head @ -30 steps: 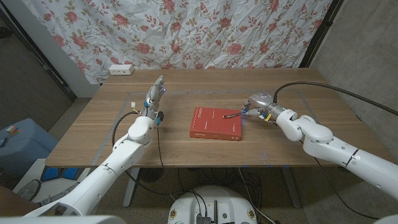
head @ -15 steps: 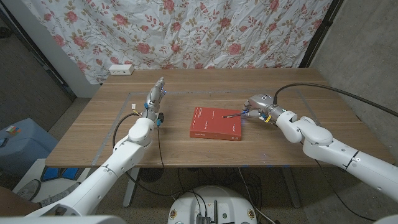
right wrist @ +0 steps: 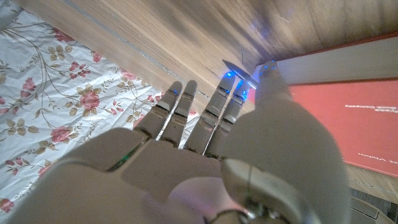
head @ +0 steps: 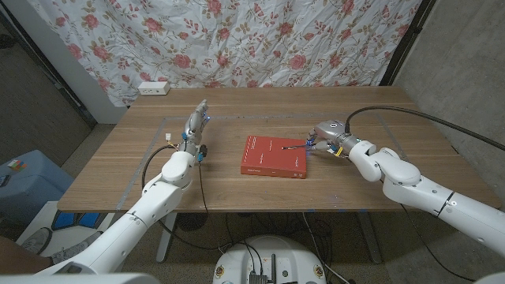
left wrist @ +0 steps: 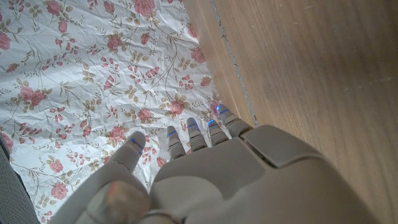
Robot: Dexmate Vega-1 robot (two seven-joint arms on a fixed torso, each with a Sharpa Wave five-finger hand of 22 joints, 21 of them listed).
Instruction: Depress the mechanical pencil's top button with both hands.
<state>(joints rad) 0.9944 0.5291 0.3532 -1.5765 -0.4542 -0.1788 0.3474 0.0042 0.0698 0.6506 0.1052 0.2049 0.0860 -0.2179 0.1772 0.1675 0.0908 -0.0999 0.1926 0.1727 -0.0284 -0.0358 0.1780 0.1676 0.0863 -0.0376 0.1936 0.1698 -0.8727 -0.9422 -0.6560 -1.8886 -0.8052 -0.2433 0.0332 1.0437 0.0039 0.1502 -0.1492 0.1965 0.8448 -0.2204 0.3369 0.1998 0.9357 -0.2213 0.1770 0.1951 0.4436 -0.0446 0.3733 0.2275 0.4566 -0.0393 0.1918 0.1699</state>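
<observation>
A red book lies at the middle of the wooden table. Across its far right corner lies the thin dark mechanical pencil, its tip over the cover. My right hand sits at that corner and pinches the pencil's rear end between thumb and a finger. In the right wrist view a small grey piece of the pencil shows between the thumb tip and the straight fingers, beside the book. My left hand stands well left of the book, fingers apart and pointing up, holding nothing.
A white power strip lies at the table's far left corner. A floral cloth hangs behind the table. Pale tape lines mark a rectangle on the tabletop. A blue box stands on the floor to the left.
My right hand has stayed almost in place at the book's corner, with the pencil's end still at its fingers. The left hand has barely moved.
</observation>
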